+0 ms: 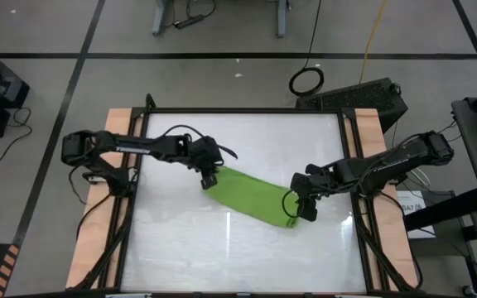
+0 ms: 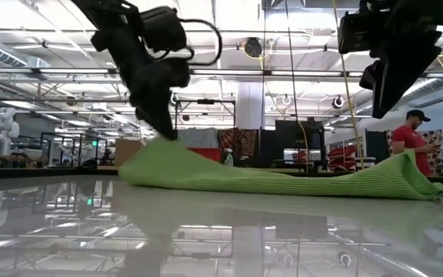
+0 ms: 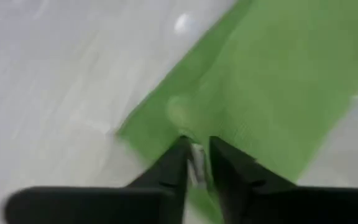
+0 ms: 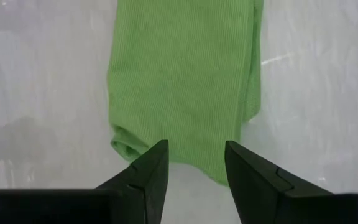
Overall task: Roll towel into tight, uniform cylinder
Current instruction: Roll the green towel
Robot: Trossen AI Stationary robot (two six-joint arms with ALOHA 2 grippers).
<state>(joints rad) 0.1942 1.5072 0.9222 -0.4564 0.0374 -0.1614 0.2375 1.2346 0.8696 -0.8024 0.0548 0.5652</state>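
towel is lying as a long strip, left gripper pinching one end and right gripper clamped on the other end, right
Not quite. The right gripper is open above the towel end, not clamped, as the right wrist view shows. The left gripper does pinch the other end.

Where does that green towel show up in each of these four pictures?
High view: towel, centre, slanting between both hands.
Low view: towel across the middle, left end lifted.
Left wrist view: fills the upper right.
Right wrist view: top centre.
Shared landmark: white table.

Two dark jointed arms, black cables looping, tapered black pincer fingers (image 4: 151,180).
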